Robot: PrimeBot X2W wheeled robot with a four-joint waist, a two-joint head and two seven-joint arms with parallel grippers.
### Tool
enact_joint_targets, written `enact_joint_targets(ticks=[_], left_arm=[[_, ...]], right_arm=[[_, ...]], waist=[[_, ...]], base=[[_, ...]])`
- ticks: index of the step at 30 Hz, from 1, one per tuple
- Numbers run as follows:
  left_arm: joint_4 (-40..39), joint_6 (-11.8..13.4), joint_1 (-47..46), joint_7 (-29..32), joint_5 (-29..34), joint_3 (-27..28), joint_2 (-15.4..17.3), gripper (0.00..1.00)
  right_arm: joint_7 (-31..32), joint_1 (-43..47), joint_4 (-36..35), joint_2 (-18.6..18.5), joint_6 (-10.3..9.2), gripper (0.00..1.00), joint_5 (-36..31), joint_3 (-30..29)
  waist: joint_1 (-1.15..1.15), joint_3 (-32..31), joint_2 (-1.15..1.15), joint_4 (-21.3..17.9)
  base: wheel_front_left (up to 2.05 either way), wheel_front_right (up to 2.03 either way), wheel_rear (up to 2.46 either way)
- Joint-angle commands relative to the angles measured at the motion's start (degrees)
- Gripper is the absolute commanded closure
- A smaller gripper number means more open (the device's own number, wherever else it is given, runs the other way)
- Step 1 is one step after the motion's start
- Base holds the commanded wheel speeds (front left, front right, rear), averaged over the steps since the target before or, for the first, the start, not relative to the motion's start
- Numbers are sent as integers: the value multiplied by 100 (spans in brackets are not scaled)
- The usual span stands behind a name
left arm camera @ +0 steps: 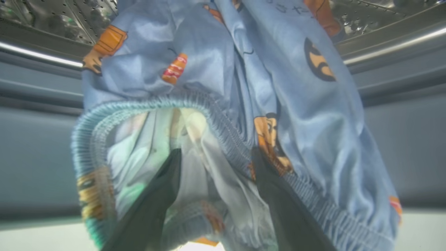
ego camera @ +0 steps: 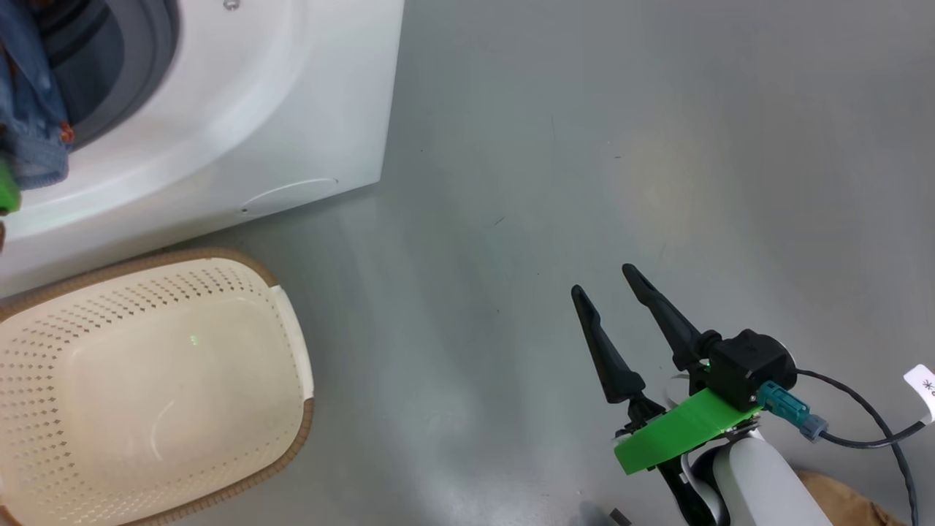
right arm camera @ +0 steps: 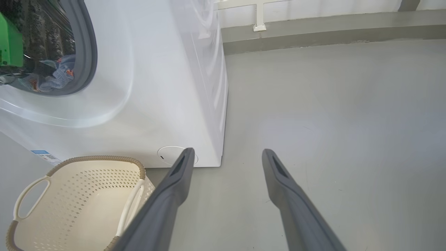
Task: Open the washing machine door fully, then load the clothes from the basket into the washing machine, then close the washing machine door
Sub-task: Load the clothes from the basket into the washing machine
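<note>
The white washing machine (ego camera: pixel 277 109) stands at the upper left, its grey-gasketed mouth uncovered; the washing machine door is out of view. The light blue printed clothes (left arm camera: pixel 216 73) hang in the drum mouth, draped against my left gripper (left arm camera: pixel 216 155), whose fingers stand open with an elastic hem looped around them. From the head view the clothes (ego camera: pixel 29 109) show at the left edge. The cream basket (ego camera: pixel 168 380) sits on the floor before the machine with nothing in it. My right gripper (ego camera: pixel 603 280) hovers open over bare floor, well to the right of the basket (right arm camera: pixel 83 195).
Grey floor (ego camera: pixel 584 146) spreads to the right of the machine. A low grey wall base (right arm camera: pixel 331 28) runs along the back. The machine's (right arm camera: pixel 156 87) front corner lies just ahead and left of my right gripper (right arm camera: pixel 228 150). A black cable (ego camera: pixel 862 431) trails off my right wrist.
</note>
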Motion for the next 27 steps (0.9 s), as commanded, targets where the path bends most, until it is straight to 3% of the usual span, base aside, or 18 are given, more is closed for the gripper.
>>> enact_joint_targets(ticks=[1, 16, 19, 20, 21, 23, 24, 27], left_arm=[[-48, -46, -159, 38, -46, 80, 218, 0], [461, -117, -414, 47, 13, -143, 229, 0], [566, -140, -480, 26, -12, -155, 224, 28], [595, -151, -501, 16, -13, -167, 223, 48], [621, -167, -520, 4, -13, -180, 222, 55], [679, -216, -558, -17, -32, -192, 229, 79], [702, -238, -579, -39, -44, -193, 234, 100], [746, -278, -635, -153, -62, -201, 245, 100]], right_arm=[[-27, 175, -117, 30, 9, 0, 10, 126], [-27, 287, -182, 30, 9, 0, 46, 181], [-27, 298, -203, 30, 9, 0, 59, 190], [-27, 300, -210, 30, 9, 0, 63, 192], [-27, 302, -216, 30, 9, 0, 65, 193], [-27, 301, -228, 30, 9, 0, 70, 191], [-27, 300, -234, 30, 9, 0, 71, 186], [-27, 305, -242, 30, 9, 0, 75, 157]], waist=[[0, -13, 0, -26], [0, 34, 0, -251], [0, 70, 0, -284], [0, 84, 0, -294], [0, 99, 0, -302], [0, 128, 0, -318], [0, 140, 0, -322], [0, 173, 0, -317]], base=[[0, 0, 0], [0, 0, 0], [0, 0, 0], [0, 0, 0], [0, 0, 0], [0, 0, 0], [0, 0, 0], [0, 0, 0]])
